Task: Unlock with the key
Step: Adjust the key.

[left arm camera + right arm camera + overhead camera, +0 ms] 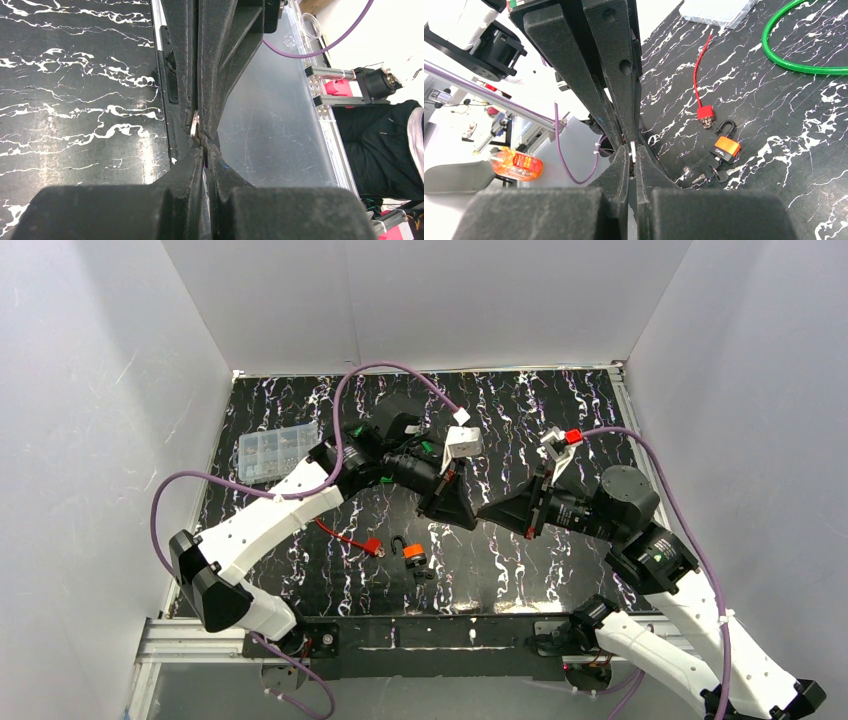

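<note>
A small silver key (195,128) is pinched where my two grippers meet tip to tip above the middle of the table. My left gripper (205,148) is shut on one end of it, and my right gripper (633,150) is shut on the other end, so little of the key (632,147) shows. From above, the left gripper (470,514) and the right gripper (486,512) touch noses. The orange-and-black padlock (413,556) lies on the table nearer the front, apart from both grippers. In the right wrist view the padlock (725,148) has loose keys (718,174) beside it.
A red cable with a red plug (371,547) lies left of the padlock. A clear plastic parts box (272,453) sits at the back left. A green cable loop (804,65) lies farther back. White walls enclose the black marbled table (500,570).
</note>
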Tool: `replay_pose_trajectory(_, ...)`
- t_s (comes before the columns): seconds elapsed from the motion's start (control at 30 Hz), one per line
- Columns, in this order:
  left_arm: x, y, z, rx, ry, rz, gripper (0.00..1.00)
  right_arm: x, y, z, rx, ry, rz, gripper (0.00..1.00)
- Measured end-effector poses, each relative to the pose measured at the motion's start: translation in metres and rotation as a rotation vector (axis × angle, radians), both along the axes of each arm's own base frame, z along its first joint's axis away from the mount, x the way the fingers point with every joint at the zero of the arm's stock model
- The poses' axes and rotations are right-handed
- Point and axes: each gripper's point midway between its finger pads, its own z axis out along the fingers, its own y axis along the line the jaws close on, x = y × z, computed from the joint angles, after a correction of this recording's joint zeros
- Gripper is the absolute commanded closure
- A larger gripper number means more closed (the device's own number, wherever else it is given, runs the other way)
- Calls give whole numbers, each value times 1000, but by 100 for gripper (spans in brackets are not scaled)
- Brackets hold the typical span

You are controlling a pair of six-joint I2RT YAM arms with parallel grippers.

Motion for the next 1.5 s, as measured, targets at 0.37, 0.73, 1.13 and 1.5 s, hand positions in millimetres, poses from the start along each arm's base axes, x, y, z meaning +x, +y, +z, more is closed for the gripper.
replay_pose_trajectory(0.37,-4,4,-6,32,17,-31,100,-5,-4,-8,-32,22,1,33)
replay_pose_trajectory(0.73,3,-6,-23,175,172,-3,100,-15,-19,-7,-21,-7,-34,39)
replay_pose_trajectory(1.13,25,-12,12,55,229,126,100,-7,-16,-41,-15,59,-72,54)
replay_pose_trajectory(1.5,23,-14,9,51,273,123,100,3,-17,-1,137,-46,-125,45)
